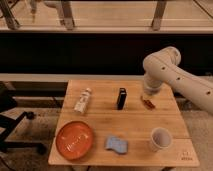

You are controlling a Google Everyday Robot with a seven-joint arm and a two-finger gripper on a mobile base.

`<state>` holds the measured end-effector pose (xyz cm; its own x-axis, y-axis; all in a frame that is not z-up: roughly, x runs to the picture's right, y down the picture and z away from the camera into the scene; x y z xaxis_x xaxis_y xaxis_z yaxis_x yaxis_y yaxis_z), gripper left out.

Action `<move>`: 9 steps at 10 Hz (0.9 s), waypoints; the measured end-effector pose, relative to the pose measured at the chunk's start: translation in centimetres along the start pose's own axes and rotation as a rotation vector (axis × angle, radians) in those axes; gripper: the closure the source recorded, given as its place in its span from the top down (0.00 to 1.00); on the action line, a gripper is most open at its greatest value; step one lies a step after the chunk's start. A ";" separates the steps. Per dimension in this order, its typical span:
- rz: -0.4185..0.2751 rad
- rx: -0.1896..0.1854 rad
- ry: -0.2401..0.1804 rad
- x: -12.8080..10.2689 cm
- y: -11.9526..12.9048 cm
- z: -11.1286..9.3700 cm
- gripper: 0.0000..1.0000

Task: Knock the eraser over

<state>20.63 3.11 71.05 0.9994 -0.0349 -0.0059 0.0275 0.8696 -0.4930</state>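
The eraser (121,98) is a slim black block that stands upright near the middle of the back half of the wooden table (135,125). My white arm comes in from the right, bent above the table's back right corner. The gripper (148,94) hangs at the arm's lower end. It is to the right of the eraser, apart from it, and just above a small dark-red elongated object (148,103). The arm's bulk does not hide the gripper.
A white cup (160,138) stands at the front right. A flat blue pad (116,144) lies at the front middle and an orange plate (75,139) at the front left. A white tube (83,100) lies left of the eraser. A black chair (10,120) stands left of the table.
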 end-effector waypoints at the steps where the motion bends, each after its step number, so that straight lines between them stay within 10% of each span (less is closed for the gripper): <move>1: -0.002 0.003 -0.003 -0.4 -0.4 0.3 0.01; 9: -0.017 0.017 -0.016 -2.0 -2.3 1.6 0.01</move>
<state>18.62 1.97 73.60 0.9990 -0.0420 0.0164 0.0447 0.8773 -0.4779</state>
